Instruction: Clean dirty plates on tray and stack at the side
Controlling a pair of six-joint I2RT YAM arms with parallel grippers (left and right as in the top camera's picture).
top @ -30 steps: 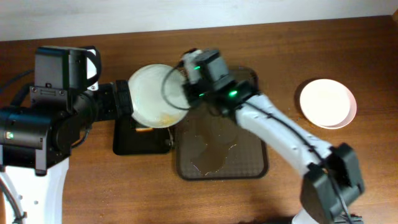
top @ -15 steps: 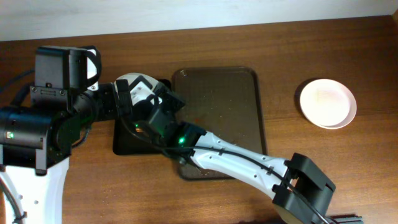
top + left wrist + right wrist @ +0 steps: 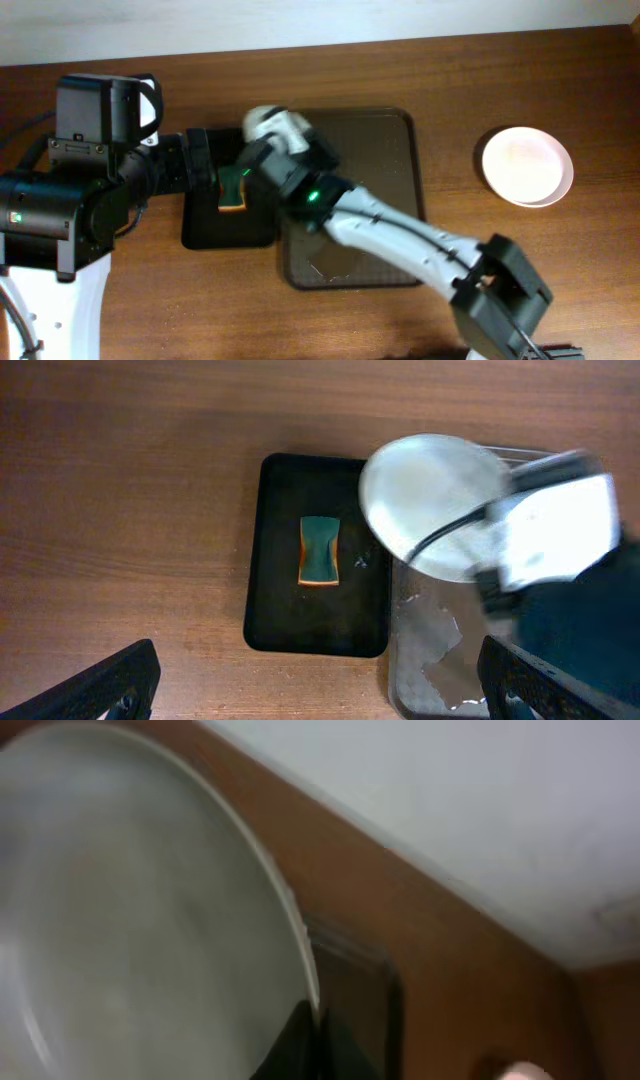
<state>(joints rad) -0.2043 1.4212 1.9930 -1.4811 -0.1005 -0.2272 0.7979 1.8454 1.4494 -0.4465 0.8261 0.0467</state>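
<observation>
Plate [image 3: 420, 490] pinched in right end effector [image 3: 312, 1038], arm [image 3: 400, 232] stretched across tray [image 3: 380, 150].

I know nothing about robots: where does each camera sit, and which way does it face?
Overhead: fixed above the table, facing down on the brown tray, black tray, left arm and right arm.
Left wrist: on the left arm, looking down at the sponge on the black tray; open left jaws show at the bottom corners.
Right wrist: on the right arm, tilted toward the wall, left side of the view filled by the plate the right jaws pinch.
Shared: overhead and left wrist both show the sponge.
</observation>
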